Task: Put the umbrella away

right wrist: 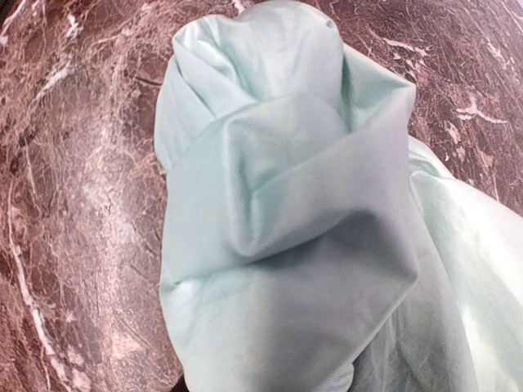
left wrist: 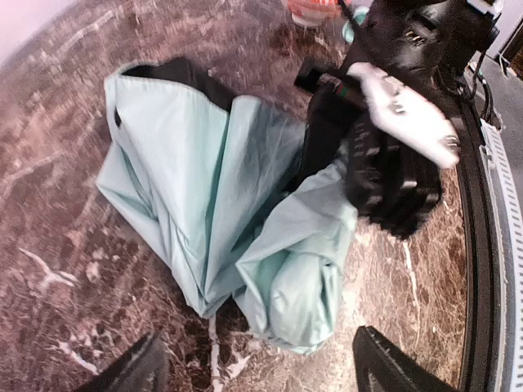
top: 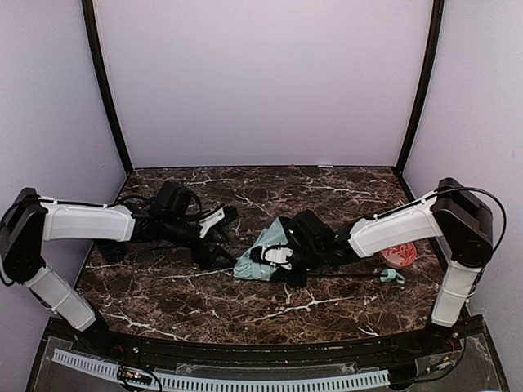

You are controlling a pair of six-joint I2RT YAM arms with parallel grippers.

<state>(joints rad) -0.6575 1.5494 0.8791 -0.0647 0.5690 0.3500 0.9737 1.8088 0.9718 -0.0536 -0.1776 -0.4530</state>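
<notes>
The umbrella (top: 255, 255) lies folded in a loose bundle at the middle of the marble table, pale mint fabric outward. Its thin black shaft runs right to the small mint handle (top: 392, 276). My left gripper (top: 225, 237) is open just left of the bundle. In the left wrist view its dark fingertips (left wrist: 391, 369) stand wide apart, short of the umbrella's rolled end (left wrist: 302, 286), and touch nothing. My right gripper (top: 276, 256) is shut on the fabric at the bundle's right side (left wrist: 384, 175). Mint umbrella cloth (right wrist: 286, 212) fills the right wrist view and hides those fingers.
A round orange-red patterned dish (top: 400, 255) sits at the right, beside the right arm and just behind the handle. The dark marble tabletop (top: 163, 286) is walled by pale panels at the back and both sides. A cable tray runs along the near edge (top: 245, 380).
</notes>
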